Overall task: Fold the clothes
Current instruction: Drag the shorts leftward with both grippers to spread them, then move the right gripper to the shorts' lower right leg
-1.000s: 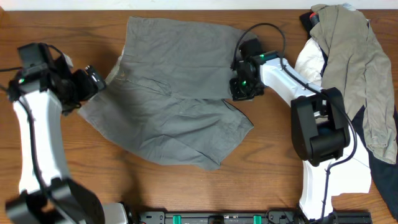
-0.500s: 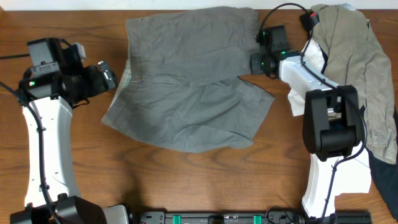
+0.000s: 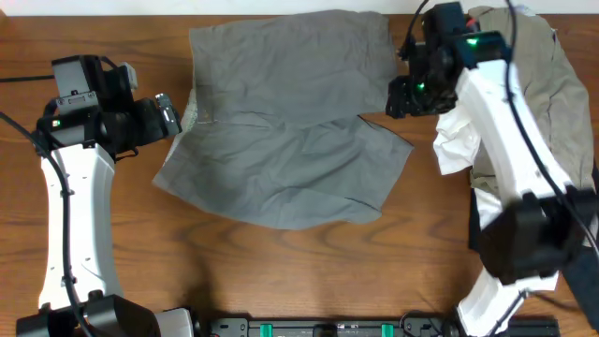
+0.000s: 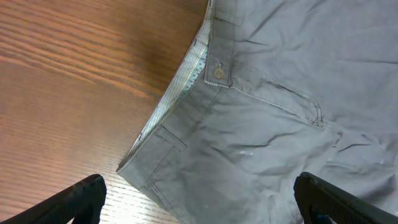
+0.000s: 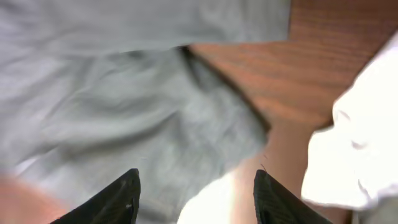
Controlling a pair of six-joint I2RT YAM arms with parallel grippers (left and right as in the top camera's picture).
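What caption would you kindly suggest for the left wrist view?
Left gripper, jaws open, over the buttoned waistband of the grey shorts on the wooden table.

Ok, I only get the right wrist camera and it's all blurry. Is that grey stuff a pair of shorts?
Observer: Yes. From overhead, grey shorts lie spread on the table, legs toward the right.
Operator: Where's the other arm?
Observer: The left gripper is open by the waistband end, holding nothing.
Operator: What's the white thing next to me?
Observer: A white garment, piled with a khaki garment at the table's right side.
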